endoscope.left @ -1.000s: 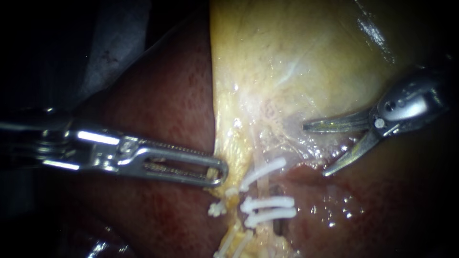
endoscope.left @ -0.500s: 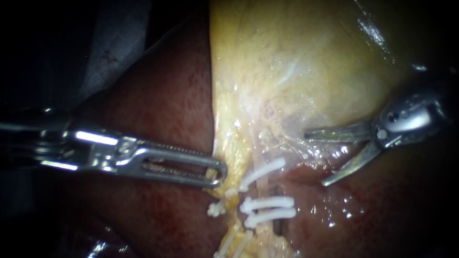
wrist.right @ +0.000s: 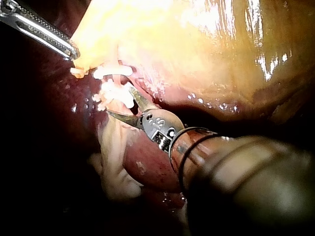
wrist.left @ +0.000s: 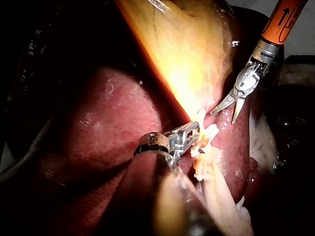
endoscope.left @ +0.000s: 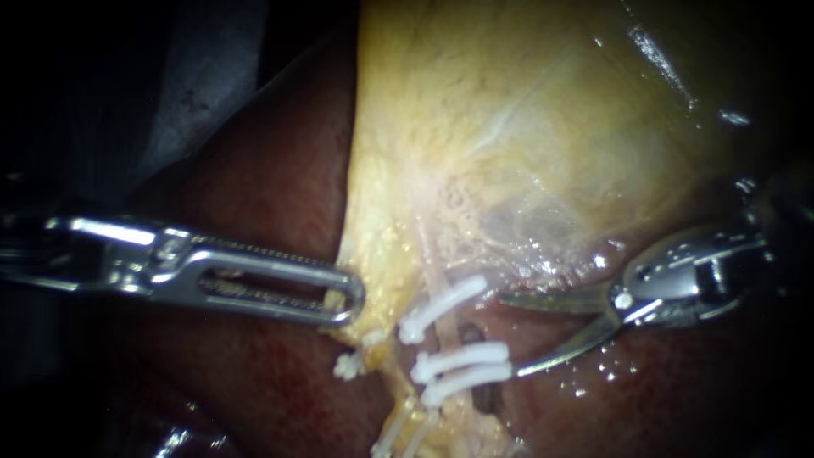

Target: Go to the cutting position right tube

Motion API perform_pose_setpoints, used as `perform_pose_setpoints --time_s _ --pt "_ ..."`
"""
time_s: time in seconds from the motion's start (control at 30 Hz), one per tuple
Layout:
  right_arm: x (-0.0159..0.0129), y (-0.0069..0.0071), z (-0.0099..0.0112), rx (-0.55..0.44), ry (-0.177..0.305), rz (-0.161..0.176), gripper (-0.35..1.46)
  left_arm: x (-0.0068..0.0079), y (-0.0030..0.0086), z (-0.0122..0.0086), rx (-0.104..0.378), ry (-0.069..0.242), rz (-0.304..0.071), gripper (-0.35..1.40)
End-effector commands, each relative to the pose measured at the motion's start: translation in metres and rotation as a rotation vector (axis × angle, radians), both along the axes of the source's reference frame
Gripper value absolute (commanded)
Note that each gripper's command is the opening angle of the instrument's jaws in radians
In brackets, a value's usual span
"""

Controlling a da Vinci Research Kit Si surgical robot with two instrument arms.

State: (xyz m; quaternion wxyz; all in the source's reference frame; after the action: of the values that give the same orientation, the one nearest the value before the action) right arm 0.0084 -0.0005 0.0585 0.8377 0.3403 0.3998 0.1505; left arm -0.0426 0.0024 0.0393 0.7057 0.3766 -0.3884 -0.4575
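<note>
- The jaws of the right instrument (endoscope.left: 510, 334) are two thin curved blades. They stand wide apart with nothing between them.
- The jaws of the left instrument (endoscope.left: 343, 298) are closed on the yellow edge of the gallbladder (endoscope.left: 526, 127). They hold it out over the dark red liver (endoscope.left: 280, 195).
- The right tube (endoscope.left: 439, 335) is the pale string with three white clips across it. There is one upper clip (endoscope.left: 443, 305), and two lower clips (endoscope.left: 462, 360) lie close together.
- The tube runs up and down in the endoscope view. The blades point across it, coming from the side.
- The bare bit of tube between the upper clip and the lower clips lies just ahead of the blade tips. The tips are right beside the clip ends, but the tube is not yet inside the open blades.
- The right instrument is the nearer one to that bare bit; the left one is on the far side of the tube.
- I think a small push straight ahead would put the bare bit between the blades. The risk is a blade catching a clip, since the clips are so close.
</note>
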Motion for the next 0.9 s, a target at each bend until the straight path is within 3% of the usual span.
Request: perform_pose_setpoints --time_s 0.03,0.3,0.9 --pt "0.0002 -0.0003 0.0003 0.004 -0.001 0.000 0.45 0.0001 0.0000 -0.0001 0.001 0.002 0.000 -0.35" --pt "0.0011 -0.0011 0.0020 0.016 -0.012 -0.013 0.42 0.0005 0.0001 -0.0012 0.004 0.000 -0.006 -0.35" --pt "0.0035 -0.0005 0.0030 0.015 -0.017 -0.004 0.39 0.0004 -0.0001 -0.0018 0.005 -0.002 -0.009 -0.35"
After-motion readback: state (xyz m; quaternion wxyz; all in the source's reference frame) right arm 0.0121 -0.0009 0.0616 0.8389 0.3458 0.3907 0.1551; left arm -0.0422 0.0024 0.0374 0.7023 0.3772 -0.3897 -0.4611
